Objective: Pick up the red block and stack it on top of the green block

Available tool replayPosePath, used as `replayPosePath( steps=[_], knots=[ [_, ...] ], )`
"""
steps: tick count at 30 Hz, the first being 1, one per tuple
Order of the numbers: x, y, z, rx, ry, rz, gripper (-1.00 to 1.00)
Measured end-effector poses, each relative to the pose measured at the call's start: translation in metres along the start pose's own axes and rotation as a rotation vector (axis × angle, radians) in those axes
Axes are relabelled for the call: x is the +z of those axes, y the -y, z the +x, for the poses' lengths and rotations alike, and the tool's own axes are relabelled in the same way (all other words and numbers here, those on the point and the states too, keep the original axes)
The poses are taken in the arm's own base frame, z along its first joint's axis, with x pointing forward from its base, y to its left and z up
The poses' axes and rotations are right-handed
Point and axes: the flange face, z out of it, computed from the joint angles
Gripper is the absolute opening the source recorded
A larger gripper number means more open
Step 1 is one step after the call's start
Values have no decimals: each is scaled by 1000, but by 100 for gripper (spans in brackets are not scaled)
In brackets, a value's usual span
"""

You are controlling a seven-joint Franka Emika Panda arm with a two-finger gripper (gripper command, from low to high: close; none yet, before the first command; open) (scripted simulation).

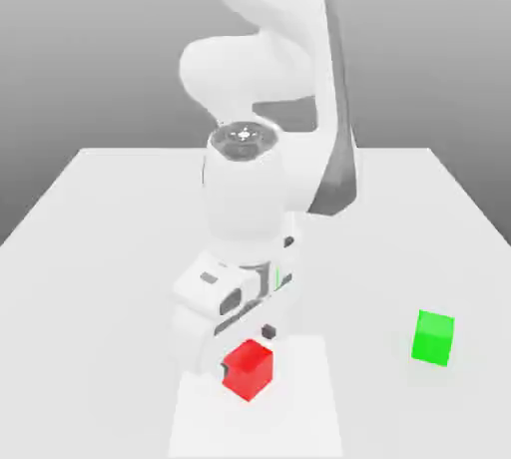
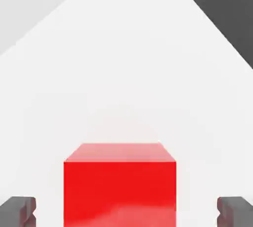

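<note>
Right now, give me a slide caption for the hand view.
Open claw straddling the red block, a gap on either side.

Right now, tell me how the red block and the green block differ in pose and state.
The red block sits between the open gripper's fingers, while the green block stands apart from it. The red block is at the hand; the green block is over toward the exterior view's right. Both are plain cubes.
</note>
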Motion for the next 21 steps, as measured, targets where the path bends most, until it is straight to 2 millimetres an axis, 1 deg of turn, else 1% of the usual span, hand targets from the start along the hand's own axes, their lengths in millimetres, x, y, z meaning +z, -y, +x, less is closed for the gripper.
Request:
replayPosePath(
  steps=[5,6,7,13,16,19,21],
  knots=[
    [0,0,0,0,2,0,-100],
    [3,0,-1,0,2,1,-100],
    [-1,0,0,0,2,0,-100],
    [-55,-1,0,1,1,1,-100],
    [-67,44,4,-91,2,7,-100],
    [-75,96,3,-195,3,10,-100],
    [-80,132,-1,-265,3,12,-100]
  ],
)
